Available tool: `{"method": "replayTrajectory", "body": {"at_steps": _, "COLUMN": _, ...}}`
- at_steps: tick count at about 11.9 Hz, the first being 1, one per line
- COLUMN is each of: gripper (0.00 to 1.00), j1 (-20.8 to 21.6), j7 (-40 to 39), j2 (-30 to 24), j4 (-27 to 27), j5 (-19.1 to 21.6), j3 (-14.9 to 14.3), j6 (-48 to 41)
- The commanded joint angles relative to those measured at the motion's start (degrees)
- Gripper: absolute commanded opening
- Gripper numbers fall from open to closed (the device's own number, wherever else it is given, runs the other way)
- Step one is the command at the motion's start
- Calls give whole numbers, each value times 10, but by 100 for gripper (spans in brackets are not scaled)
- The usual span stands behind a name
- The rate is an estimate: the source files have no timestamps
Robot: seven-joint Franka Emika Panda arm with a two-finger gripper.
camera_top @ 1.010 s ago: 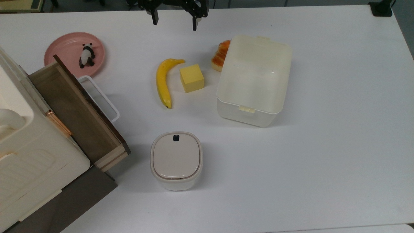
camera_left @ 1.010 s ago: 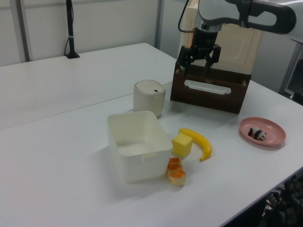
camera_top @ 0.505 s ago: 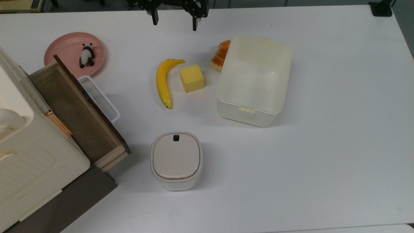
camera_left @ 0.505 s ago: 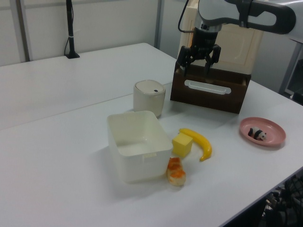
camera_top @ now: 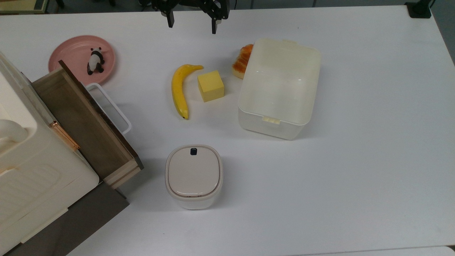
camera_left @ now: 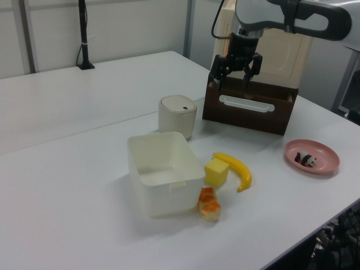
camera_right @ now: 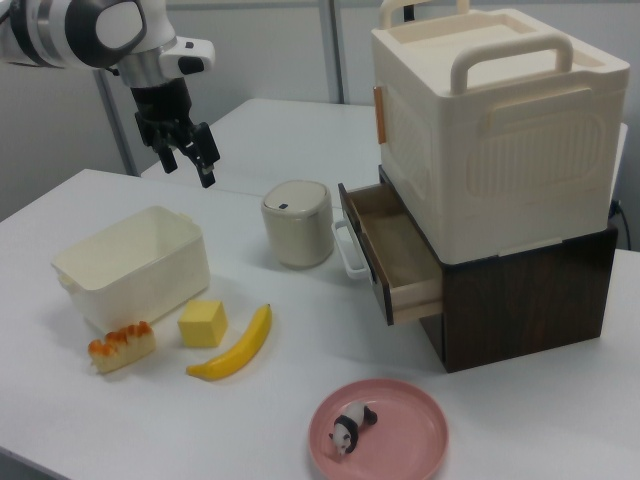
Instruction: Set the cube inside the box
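The pale-yellow cube [camera_top: 210, 85] rests on the white table between the banana [camera_top: 178, 90] and the box [camera_top: 270, 128], close to the box's left wall in the top view. The cube [camera_left: 216, 171] [camera_right: 203, 323] lies untouched. The cream-white box [camera_left: 163, 197] [camera_right: 140, 285] stands with nothing inside it. My gripper [camera_top: 192, 27] is open and holds nothing, near the top view's upper edge beyond the cube. It hangs well above the table [camera_left: 232, 76] [camera_right: 188, 165].
A piece of bread [camera_top: 242, 61] lies against the box's far corner. A lidded bin [camera_top: 193, 176] stands near the front. A pulled-out wooden drawer [camera_top: 85, 121] under a cream case is at the top view's left. A pink plate [camera_top: 71, 53] carries a panda figure [camera_top: 95, 61].
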Motion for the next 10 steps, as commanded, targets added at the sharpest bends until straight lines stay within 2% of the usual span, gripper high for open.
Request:
{"method": "replayTrajectory", "body": {"at_steps": 1, "gripper": 100, "j1": 1, "j7": 1, "j2": -5, "j4": -7, "j5": 13, "j3": 4, "j6": -2}}
{"method": "replayTrajectory", "body": {"at_steps": 6, "gripper": 100, "j1": -4, "j7": -14, "j2": -21, "j4": -41, "j5": 13, "j3": 12, "j6": 2}}
{"method": "replayTrajectory", "body": {"at_steps": 9, "gripper": 100, "j1": -3, "j7": -30, "j2": -51, "j4": -121, "j5": 13, "j3": 12, "j6": 108}}
{"method": "replayTrajectory", "body": {"at_steps": 10, "gripper": 100, "j1": -1, "j7": -37, "j2": -51, "j4": -132, "j5": 13, "j3": 12, "j6": 119}}
